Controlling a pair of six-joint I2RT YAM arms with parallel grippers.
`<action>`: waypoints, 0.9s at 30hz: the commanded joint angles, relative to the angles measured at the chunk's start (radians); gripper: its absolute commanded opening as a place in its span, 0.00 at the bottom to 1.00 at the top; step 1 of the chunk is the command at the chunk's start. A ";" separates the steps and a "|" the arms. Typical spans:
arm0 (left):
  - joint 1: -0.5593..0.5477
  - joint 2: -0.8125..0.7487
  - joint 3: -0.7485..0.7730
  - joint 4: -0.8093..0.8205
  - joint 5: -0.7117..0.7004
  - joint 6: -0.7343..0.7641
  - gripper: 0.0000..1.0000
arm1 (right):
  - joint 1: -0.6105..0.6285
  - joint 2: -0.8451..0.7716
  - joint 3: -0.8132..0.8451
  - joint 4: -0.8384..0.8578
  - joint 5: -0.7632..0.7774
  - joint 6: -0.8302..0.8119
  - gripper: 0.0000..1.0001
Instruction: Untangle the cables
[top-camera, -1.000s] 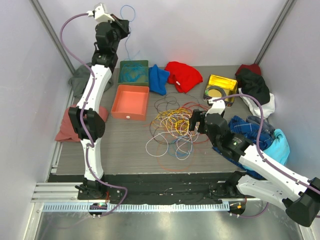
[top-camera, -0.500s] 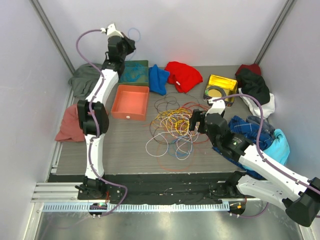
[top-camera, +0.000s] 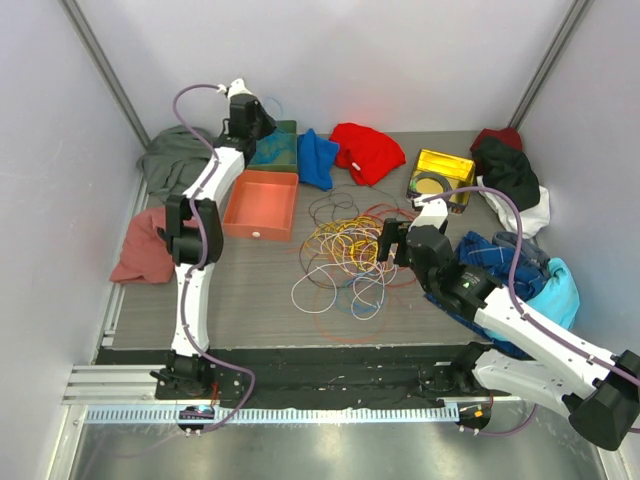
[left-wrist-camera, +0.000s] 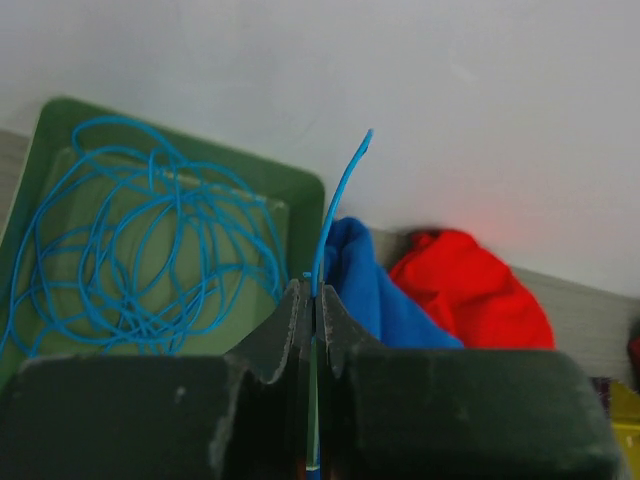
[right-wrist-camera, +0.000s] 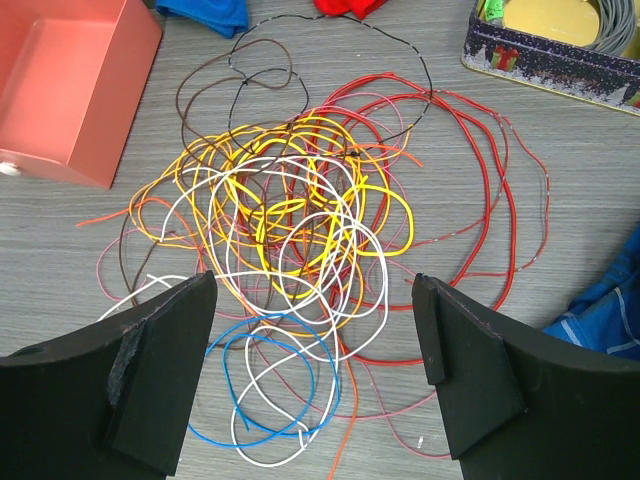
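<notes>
A tangle of cables (top-camera: 345, 250) in yellow, white, orange, red, blue and dark brown lies mid-table, filling the right wrist view (right-wrist-camera: 300, 210). Directly above it my right gripper (top-camera: 392, 240) (right-wrist-camera: 312, 300) hangs open, holding nothing. At the back my left gripper (top-camera: 258, 118) (left-wrist-camera: 311, 295) is shut on a thin blue cable (left-wrist-camera: 340, 195) whose free end sticks up past the fingertips. Just below it is a green tray (top-camera: 287, 129) (left-wrist-camera: 60, 120), where a coil of blue cable (left-wrist-camera: 140, 250) lies.
A salmon tray (top-camera: 262, 203) sits left of the tangle. Blue cloth (top-camera: 318, 155) and red cloth (top-camera: 367, 150) lie at the back, a yellow tin (top-camera: 440, 175) at the right. Garments are piled at the right (top-camera: 520, 270) and left (top-camera: 172, 160) edges.
The left arm has come down from high against the back wall to just over the green tray, still gripping the blue cable. The right arm has barely moved.
</notes>
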 joint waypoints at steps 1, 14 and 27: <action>0.009 0.021 0.014 -0.080 0.007 0.009 0.08 | -0.006 -0.020 0.028 0.040 0.023 -0.012 0.87; 0.009 -0.073 0.014 -0.126 -0.087 0.084 0.87 | -0.006 -0.049 0.022 0.037 0.013 0.000 0.88; -0.135 -0.599 -0.530 0.032 -0.088 0.049 0.87 | -0.008 -0.091 0.002 0.034 -0.027 0.042 0.88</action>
